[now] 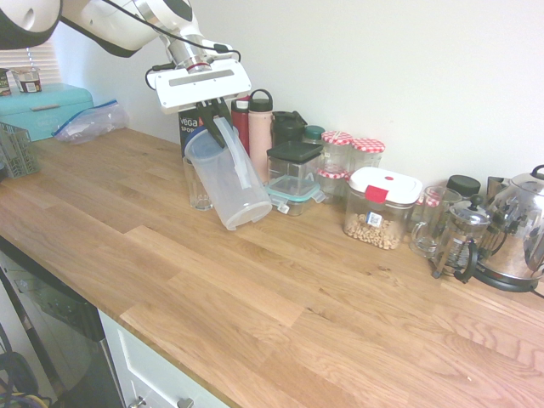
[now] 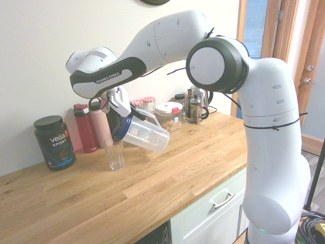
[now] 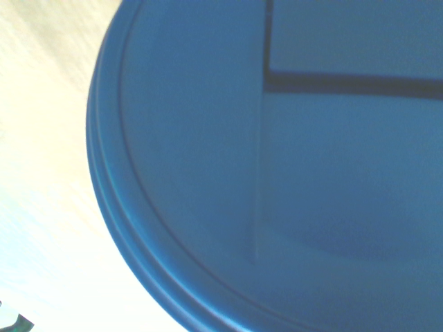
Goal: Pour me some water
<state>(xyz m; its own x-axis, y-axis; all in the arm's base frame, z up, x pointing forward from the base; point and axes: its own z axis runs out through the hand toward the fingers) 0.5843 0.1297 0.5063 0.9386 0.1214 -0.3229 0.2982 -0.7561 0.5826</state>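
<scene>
One translucent plastic pitcher (image 1: 228, 183) is hanging tilted in the air above the wooden counter (image 1: 255, 280), its blue lid (image 2: 122, 127) end leaning over a clear drinking glass (image 2: 116, 154) — you are seeing the water only as something inside that pitcher, too faint to make out in any view. The gripper (image 1: 206, 115) is clamping the pitcher near its handle at the lid end, fingers drawn narrow around it, with the base of the pitcher swinging out away from the wall. In the wrist view, the blue lid is filling nearly the whole picture, with pale wood showing beside it.

The glass is standing upright on the counter just under the pitcher's lip, and you cannot tell whether anything is in it. Behind it, against the wall, a black Vega tub (image 2: 54, 142), a red bottle (image 2: 85, 128) and a pink bottle (image 2: 101, 124) are standing in a row. Farther along you are looking at a lidded container of nuts (image 1: 382, 208), red-checked jars (image 1: 353, 153), a French press (image 1: 461, 238) and a steel kettle (image 1: 518, 229)
</scene>
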